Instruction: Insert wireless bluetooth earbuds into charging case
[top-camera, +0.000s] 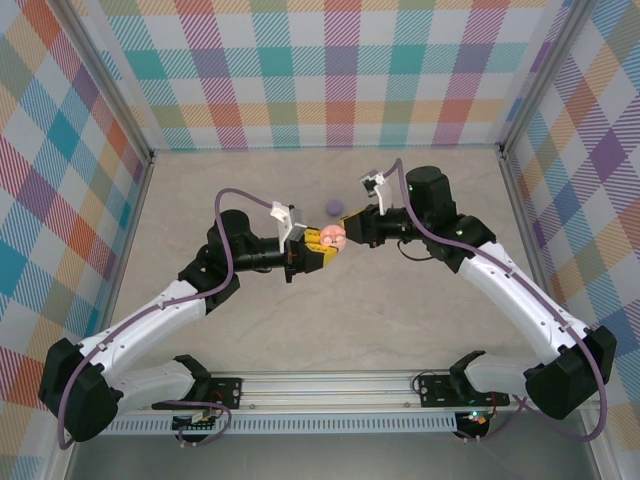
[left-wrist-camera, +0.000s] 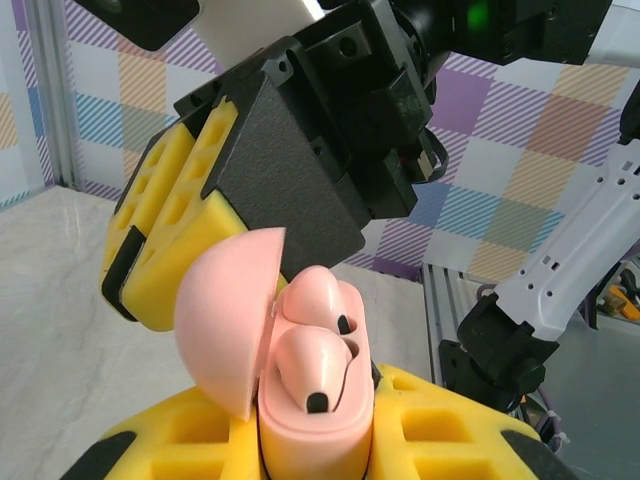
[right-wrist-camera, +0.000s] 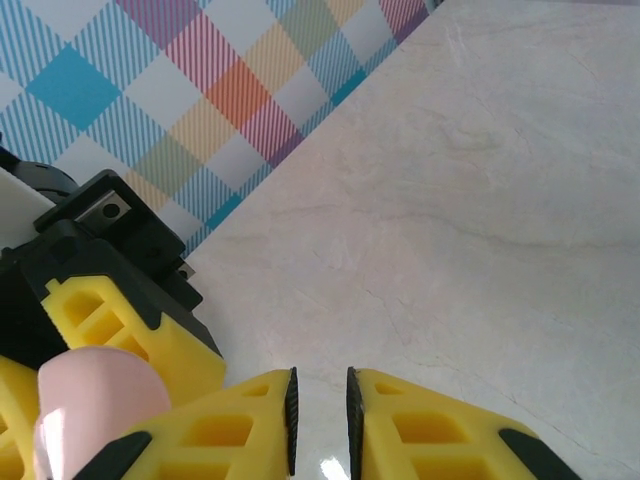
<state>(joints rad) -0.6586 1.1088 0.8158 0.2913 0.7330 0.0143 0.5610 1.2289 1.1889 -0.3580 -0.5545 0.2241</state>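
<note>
A pale pink round charging case (left-wrist-camera: 315, 425) stands upright between the yellow pads of my left gripper (left-wrist-camera: 315, 455), which is shut on it. Its lid (left-wrist-camera: 225, 320) hangs open to the left. Two pale pink earbuds (left-wrist-camera: 312, 365) sit one behind the other in its wells. In the top view the case (top-camera: 331, 237) is held above mid-table, between my left gripper (top-camera: 320, 247) and my right gripper (top-camera: 347, 233). My right gripper (right-wrist-camera: 320, 420) hovers just beside the lid (right-wrist-camera: 85, 400); its jaws stand a narrow slit apart with nothing between them.
A small lilac round thing (top-camera: 334, 207) lies on the beige table (top-camera: 420, 300) just behind the two grippers. Plaid walls close the back and both sides. A metal rail (top-camera: 330, 385) runs along the near edge between the arm bases.
</note>
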